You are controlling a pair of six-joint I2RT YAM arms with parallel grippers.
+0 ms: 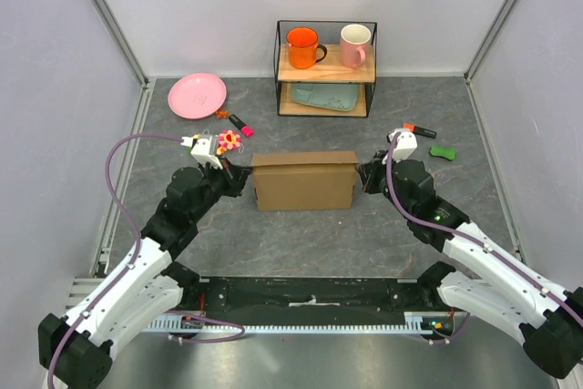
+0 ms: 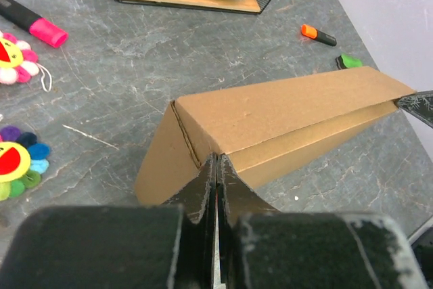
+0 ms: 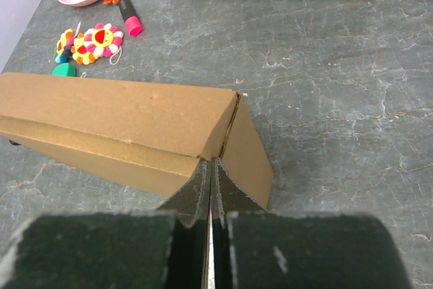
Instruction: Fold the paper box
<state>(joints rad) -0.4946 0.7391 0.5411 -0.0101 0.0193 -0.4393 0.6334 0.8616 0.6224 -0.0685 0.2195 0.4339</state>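
Observation:
The paper box (image 1: 303, 181) is plain brown cardboard, folded into a long closed shape, lying crosswise at the middle of the table. My left gripper (image 1: 244, 178) is shut with nothing between its jaws, and its tips touch the box's left end; in the left wrist view the gripper (image 2: 217, 160) meets the box (image 2: 284, 109) at the corner seam. My right gripper (image 1: 363, 175) is shut the same way against the right end; in the right wrist view the gripper (image 3: 210, 164) touches the box (image 3: 115, 109) by its end flap.
A wire shelf (image 1: 325, 68) at the back holds an orange mug (image 1: 302, 46), a pink mug (image 1: 354, 45) and a teal plate (image 1: 326, 96). A pink plate (image 1: 197, 95), pink marker (image 1: 240, 123) and flower toys (image 1: 228, 140) lie left. An orange marker (image 1: 421, 130) and green piece (image 1: 444, 152) lie right.

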